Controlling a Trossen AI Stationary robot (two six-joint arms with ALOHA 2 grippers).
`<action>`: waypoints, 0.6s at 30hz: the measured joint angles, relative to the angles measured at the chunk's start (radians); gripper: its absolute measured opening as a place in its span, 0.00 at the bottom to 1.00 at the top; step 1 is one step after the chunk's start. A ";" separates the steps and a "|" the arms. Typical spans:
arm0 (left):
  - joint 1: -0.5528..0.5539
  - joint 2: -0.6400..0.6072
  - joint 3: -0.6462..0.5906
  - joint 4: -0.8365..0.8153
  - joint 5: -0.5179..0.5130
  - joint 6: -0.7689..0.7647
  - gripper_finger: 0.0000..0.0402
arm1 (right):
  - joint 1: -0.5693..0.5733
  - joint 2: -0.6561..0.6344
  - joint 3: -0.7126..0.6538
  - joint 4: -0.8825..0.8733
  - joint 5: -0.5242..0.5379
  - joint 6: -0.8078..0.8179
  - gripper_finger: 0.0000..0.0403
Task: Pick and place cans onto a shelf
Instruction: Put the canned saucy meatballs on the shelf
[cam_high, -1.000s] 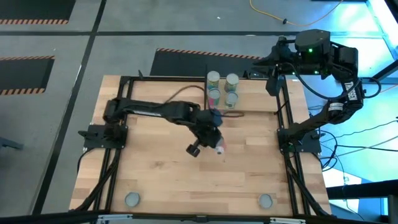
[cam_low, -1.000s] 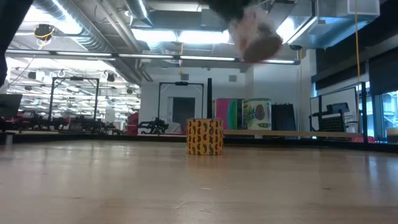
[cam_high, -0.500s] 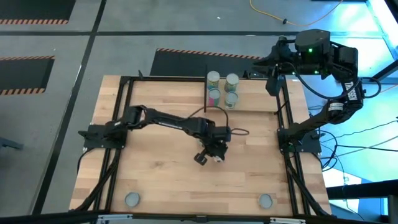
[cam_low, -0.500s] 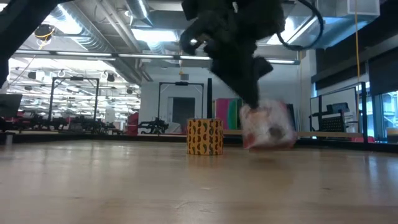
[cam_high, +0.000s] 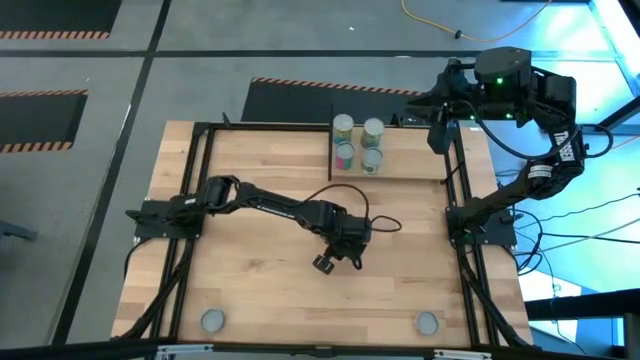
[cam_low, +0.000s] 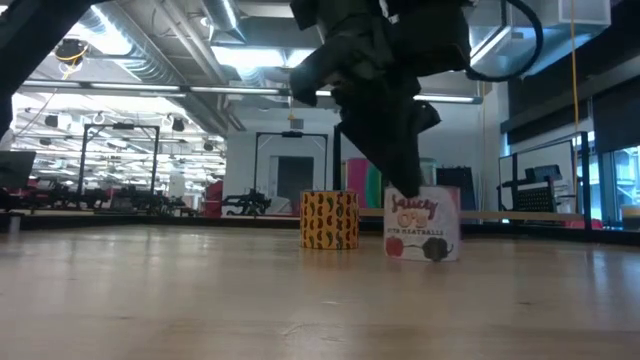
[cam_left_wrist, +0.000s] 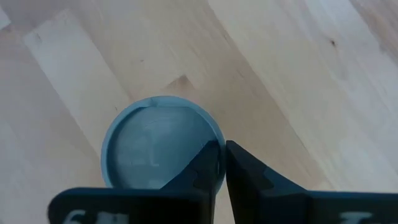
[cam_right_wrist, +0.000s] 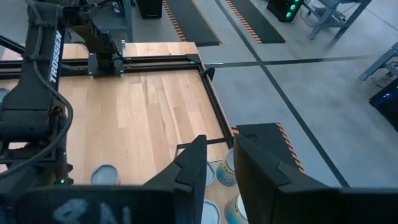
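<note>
Left gripper (cam_left_wrist: 222, 148) comes down from above onto the rim of a can (cam_low: 423, 225) that stands upright on the table (cam_high: 250, 290), near the middle and a little to the right. From here I cannot tell whether the gripper is clamped on the can or has let go. The can shows a grey round top in the left wrist view and a pale label with red lettering in the low view.

Beside it and farther back in the low view stands a yellow can (cam_low: 329, 220), well apart from the gripper.

At the far edge, the shelf (cam_high: 410, 165) carries four cans at its left end: two at the back (cam_high: 343, 125) (cam_high: 373, 128) and two just in front of them (cam_high: 345, 153) (cam_high: 370, 160).

Right gripper (cam_right_wrist: 219, 146) waits above the far right corner of the table, its fingers apart with nothing between them.

Two grey discs (cam_high: 212, 320) (cam_high: 427, 322) lie near the table's near corners.
</note>
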 joint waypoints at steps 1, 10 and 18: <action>-0.001 0.000 0.000 0.004 -0.001 -0.007 0.07 | 0.000 0.000 0.000 0.000 0.000 0.001 0.21; -0.006 0.003 0.120 -0.057 -0.035 -0.011 0.10 | 0.000 0.000 0.000 0.000 0.000 0.003 0.21; -0.011 0.003 0.330 -0.271 -0.198 -0.012 0.10 | 0.000 0.000 0.000 -0.001 0.000 0.017 0.21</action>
